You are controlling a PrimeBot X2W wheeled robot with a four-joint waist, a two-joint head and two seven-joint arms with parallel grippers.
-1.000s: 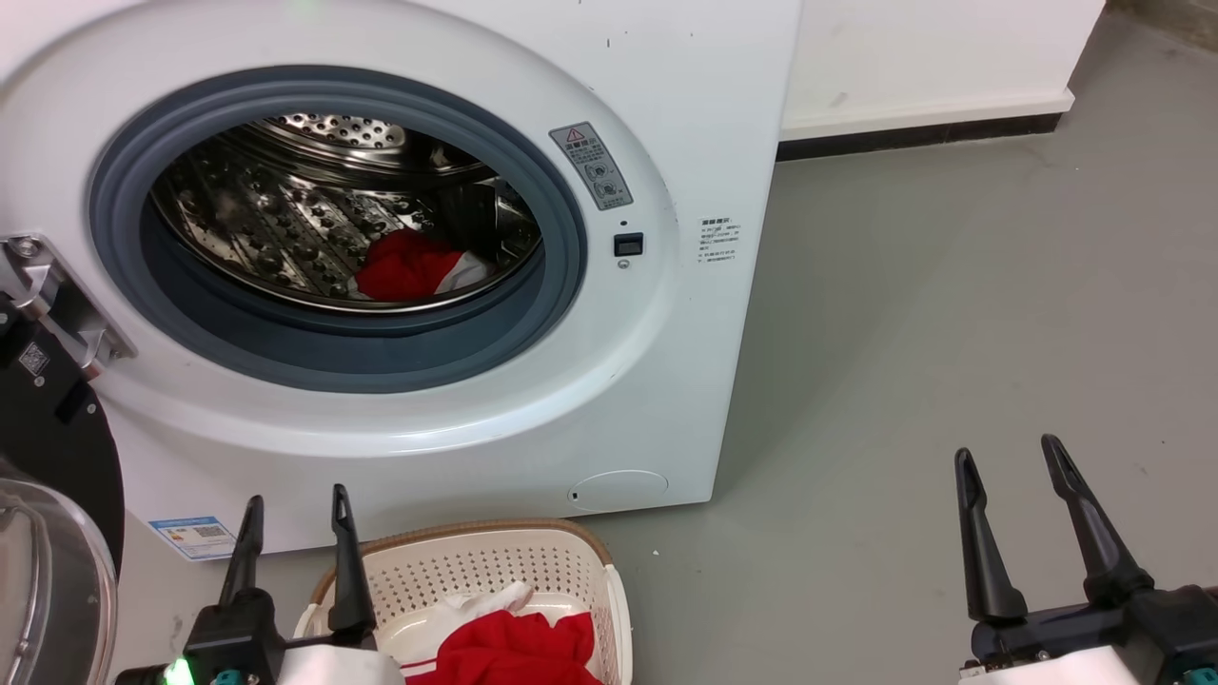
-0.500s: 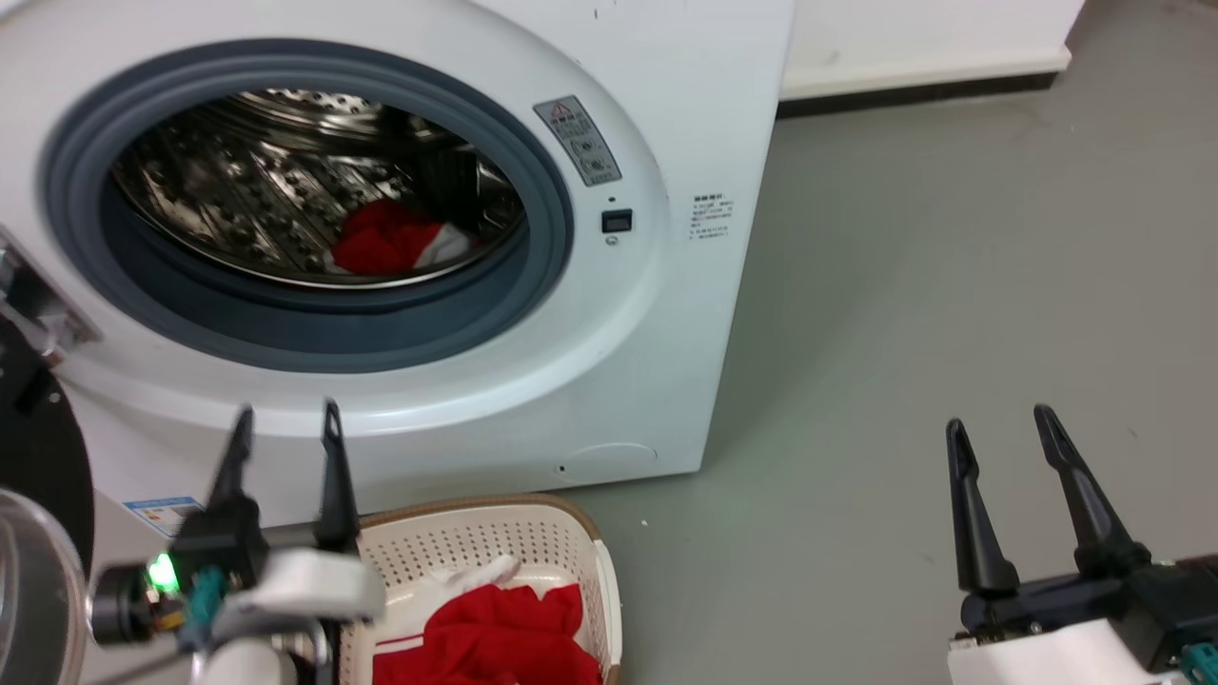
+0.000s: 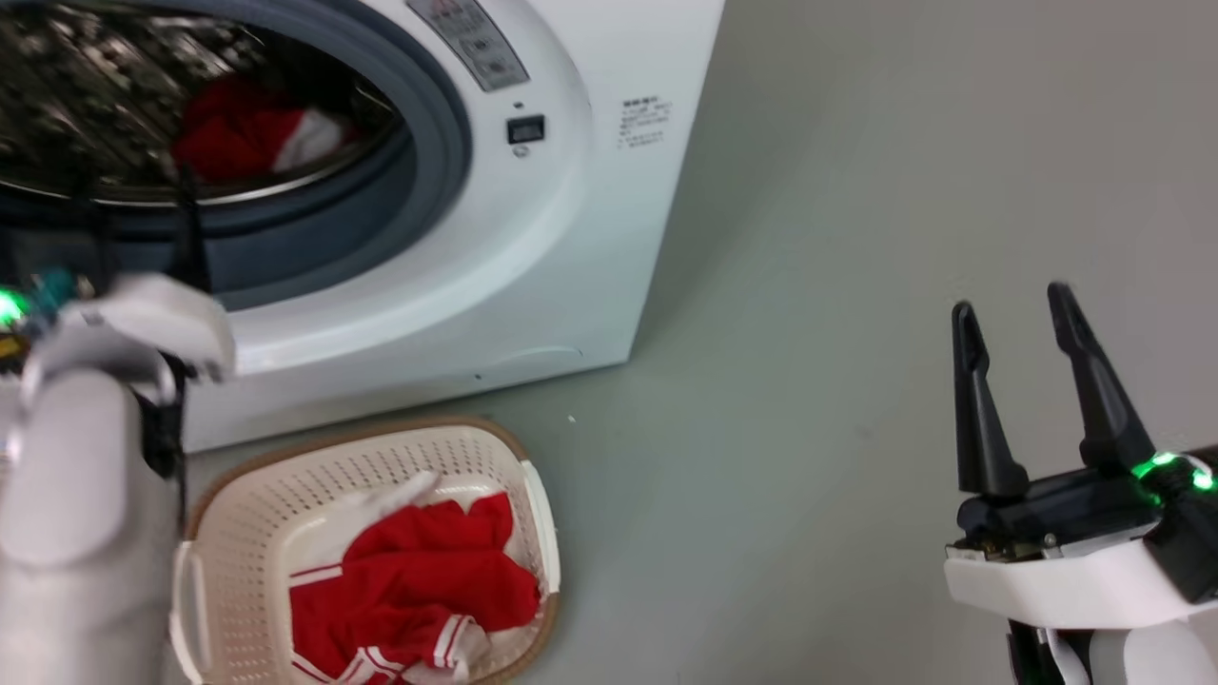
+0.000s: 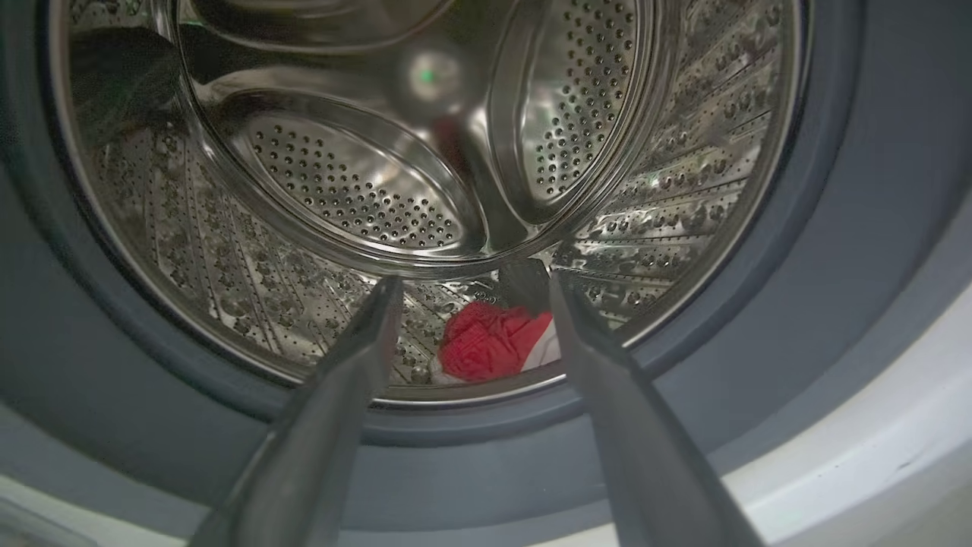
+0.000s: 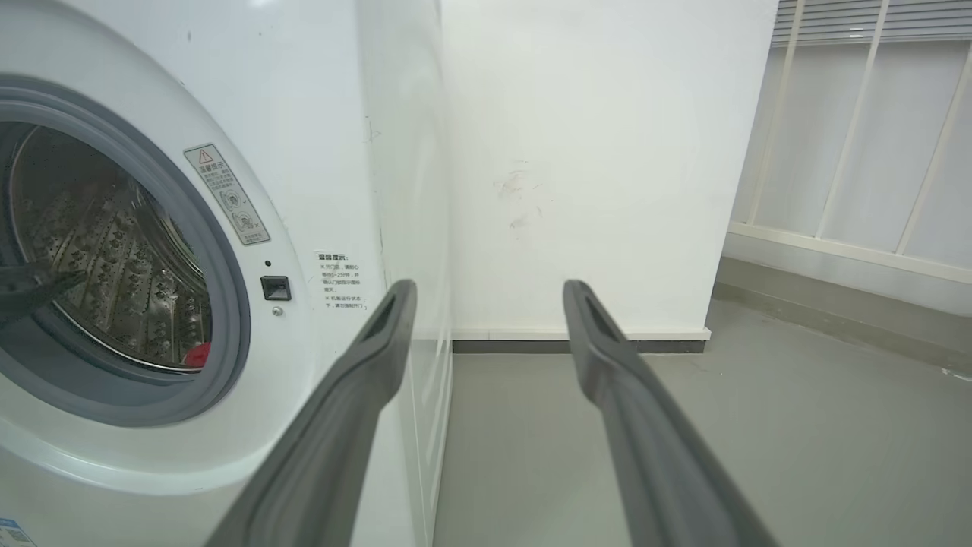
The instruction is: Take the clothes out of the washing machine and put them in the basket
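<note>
The white washing machine [image 3: 533, 247] stands with its porthole uncovered. A red and white piece of the clothes [image 3: 238, 128] lies low in the steel drum [image 4: 342, 175]. My left gripper [image 3: 138, 228] is blurred, raised in front of the grey gasket, open and holding nothing. In the left wrist view the left gripper [image 4: 474, 282] points into the drum, with the clothes [image 4: 490, 342] beyond its tips. More red clothes [image 3: 409, 590] lie in the cream basket [image 3: 314, 476] on the floor below the machine. My right gripper [image 3: 1011, 300] is open over bare floor at the right.
Grey floor [image 3: 809, 333] stretches to the right of the machine. In the right wrist view, my right gripper [image 5: 492, 289] faces a white wall [image 5: 592, 152] beside the washing machine [image 5: 304, 190], and a railing [image 5: 858, 137] is at the far right.
The head camera has swung down and right, so the whole picture shifted. My left arm moved forward to the porthole. The right gripper stays open.
</note>
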